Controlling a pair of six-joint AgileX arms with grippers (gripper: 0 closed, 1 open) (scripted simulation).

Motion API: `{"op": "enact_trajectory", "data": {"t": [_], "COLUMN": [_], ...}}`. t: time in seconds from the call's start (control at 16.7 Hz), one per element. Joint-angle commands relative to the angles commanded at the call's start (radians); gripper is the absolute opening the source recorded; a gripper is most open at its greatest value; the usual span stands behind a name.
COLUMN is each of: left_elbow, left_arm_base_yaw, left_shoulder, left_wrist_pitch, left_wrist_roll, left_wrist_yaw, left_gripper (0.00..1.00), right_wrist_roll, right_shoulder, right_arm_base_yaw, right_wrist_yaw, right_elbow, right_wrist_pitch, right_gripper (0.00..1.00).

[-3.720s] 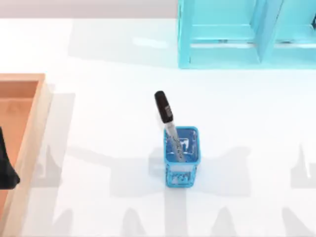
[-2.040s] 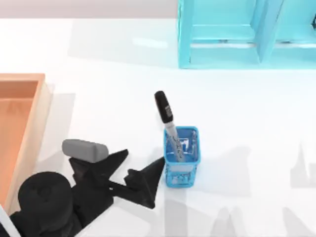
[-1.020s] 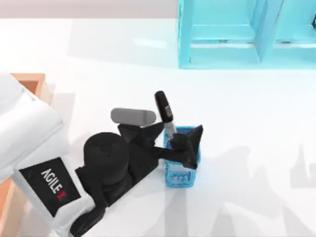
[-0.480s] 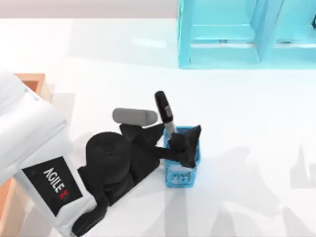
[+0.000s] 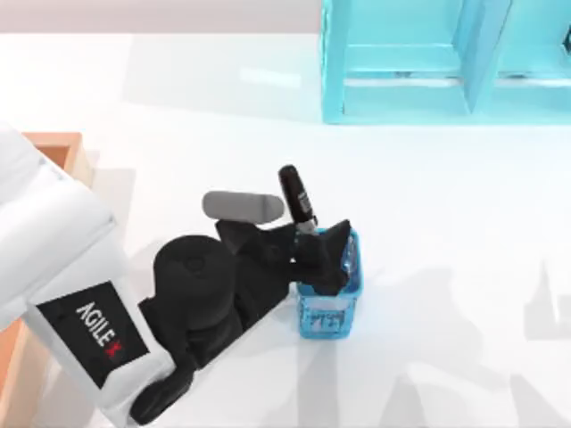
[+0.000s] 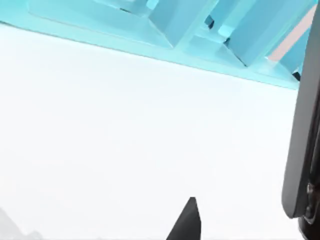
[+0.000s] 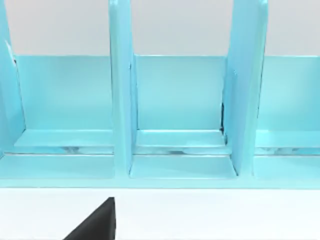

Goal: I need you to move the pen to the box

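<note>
Fingers (image 5: 332, 242) of left arm flank the pen (image 5: 298, 198).

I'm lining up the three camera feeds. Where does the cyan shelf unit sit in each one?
Top view: the cyan shelf unit stands at the upper right, along the table's far edge.
Left wrist view: the unit is seen at a slant, beyond the table.
Right wrist view: its compartments face the camera squarely.
Shared landmark: the white table in front of it.
</note>
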Motion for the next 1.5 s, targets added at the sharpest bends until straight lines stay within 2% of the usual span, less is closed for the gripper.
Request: {"op": "enact_trajectory", "data": {"t": [0.06,0.12,0.66,0.78,1.02,1.5], "left_elbow": [0.000,0.000,0.006,0.007,0.008,0.002], "left_arm_base_yaw": [0.000,0.000,0.013,0.035,0.150,0.467], "left_shoulder": [0.000,0.000,-0.022,-0.056,-0.238,-0.780], "left_wrist_pitch": [0.000,0.000,0.005,-0.029,-0.212,-0.789], "left_wrist_roll": [0.000,0.000,0.006,0.011,0.031,0.086], "left_wrist_yaw": [0.000,0.000,-0.004,0.018,0.125,0.431], "left_gripper": [0.02,0.00,0.00,0.00,0.00,0.00], "right_wrist_roll": [0.000,0.000,0.000,0.000,0.000,0.000], "right_shoulder": [0.000,0.000,0.000,0.000,0.000,0.000], "right_arm_base_yaw": [0.000,0.000,0.000,0.000,0.000,0.000], "right_wrist_yaw": [0.000,0.000,0.000,0.000,0.000,0.000], "right_elbow": [0.000,0.000,0.000,0.000,0.000,0.000], "right_wrist_pitch": [0.000,0.000,0.000,0.000,0.000,0.000], "right_gripper": [1.00,1.00,1.00,1.00,1.00,1.00]}}
